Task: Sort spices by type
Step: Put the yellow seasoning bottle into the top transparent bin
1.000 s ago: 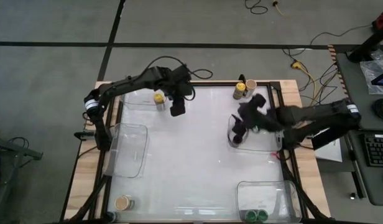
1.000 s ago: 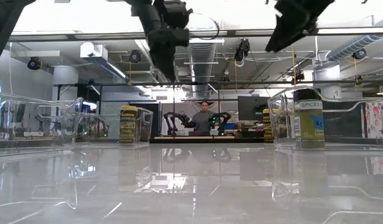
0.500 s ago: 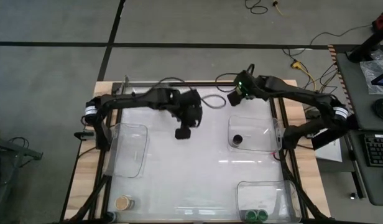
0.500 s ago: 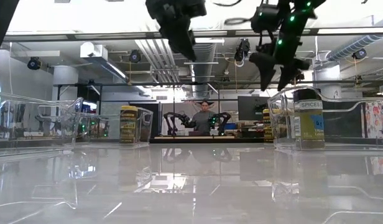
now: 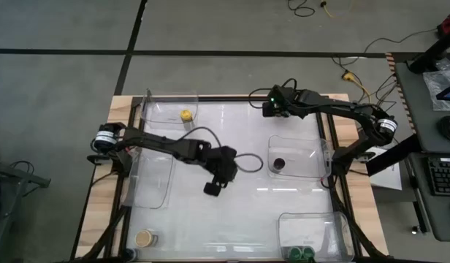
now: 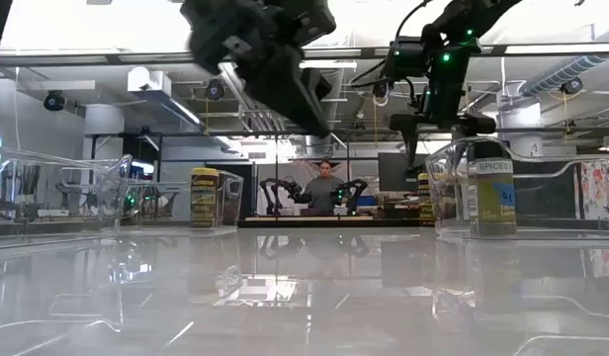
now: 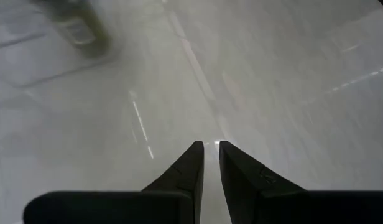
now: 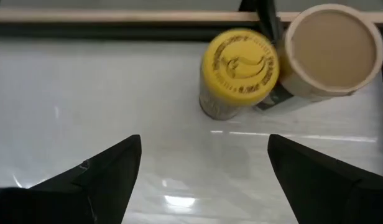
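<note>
- Glossy white table (image 5: 232,150) with a wooden edge carries everything, and its shine mirrors the ceiling lights in the low view.
- Two loose spices stand touching at the far edge, right of centre: a yellow-lidded jar (image 8: 239,65) and, on its right, a tan-lidded jar (image 8: 331,43).
- Sorted spices sit elsewhere: one yellow jar (image 5: 185,115) in the far-left tray (image 5: 155,117), one dark-lidded jar (image 5: 277,164) in the right tray (image 5: 313,157), two green-lidded jars (image 5: 301,253) in the near-right tray (image 5: 334,223), one tan jar (image 5: 145,237) at the near-left corner.
- These jars look light, rigid and smooth-sided, likely slippery on the glossy top and easy to tip; a grip across the body just under the lid seems safest.
- Because the pair touches, taking the yellow one may nudge its neighbour.
- Right gripper (image 8: 204,168) hovers just above that pair, jaws spread wide and empty.
- Left gripper (image 7: 210,163) hangs over the middle of the table, jaws pressed together on nothing.
- Beyond the table lies a workshop with ducts and shelving, where a person (image 6: 328,188) sits far back.
</note>
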Tool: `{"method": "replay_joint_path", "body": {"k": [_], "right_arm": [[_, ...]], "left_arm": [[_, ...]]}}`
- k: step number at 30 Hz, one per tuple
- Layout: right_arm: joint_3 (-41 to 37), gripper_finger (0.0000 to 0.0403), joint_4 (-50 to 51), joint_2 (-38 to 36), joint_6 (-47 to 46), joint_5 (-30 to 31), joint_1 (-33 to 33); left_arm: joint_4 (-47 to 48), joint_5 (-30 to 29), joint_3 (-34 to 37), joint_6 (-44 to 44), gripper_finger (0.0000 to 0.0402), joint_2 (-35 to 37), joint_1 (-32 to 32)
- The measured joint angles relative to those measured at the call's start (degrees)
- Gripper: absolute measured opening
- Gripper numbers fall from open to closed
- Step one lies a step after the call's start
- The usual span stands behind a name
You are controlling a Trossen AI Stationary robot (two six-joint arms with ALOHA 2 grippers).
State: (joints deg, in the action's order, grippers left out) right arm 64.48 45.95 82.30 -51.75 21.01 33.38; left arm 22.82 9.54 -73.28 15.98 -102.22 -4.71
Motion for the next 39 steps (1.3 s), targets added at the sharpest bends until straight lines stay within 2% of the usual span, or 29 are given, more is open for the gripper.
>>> {"method": "replay_joint_path", "body": {"k": [7, 12, 23, 28, 39], "right_arm": [[0.84, 0.0340, -0.38, 1.85, -10.56, 0.04, 3.62], [0.87, 0.0334, -3.16, 4.45, -17.39, -0.42, 5.85], [7.28, 0.0334, -1.42, 10.23, -23.34, -1.28, 8.42], [10.48, 0.0333, 4.28, 13.98, -25.47, -1.55, 8.79], [12.09, 0.0335, 4.76, 15.64, -29.21, -1.34, 9.54]], "left_arm": [[-9.10, -3.73, 9.80, -0.05, 0.0036, 4.70, -3.20], [-17.96, -4.07, 17.18, -2.69, 0.0036, 7.53, -3.52], [-34.98, -4.13, 29.87, -6.29, 0.0036, 8.69, -3.52], [-39.84, -4.15, 32.74, -6.55, 0.0036, 8.69, -3.52], [-40.36, -3.42, 34.01, -6.84, 0.0036, 8.69, -3.52]]}}
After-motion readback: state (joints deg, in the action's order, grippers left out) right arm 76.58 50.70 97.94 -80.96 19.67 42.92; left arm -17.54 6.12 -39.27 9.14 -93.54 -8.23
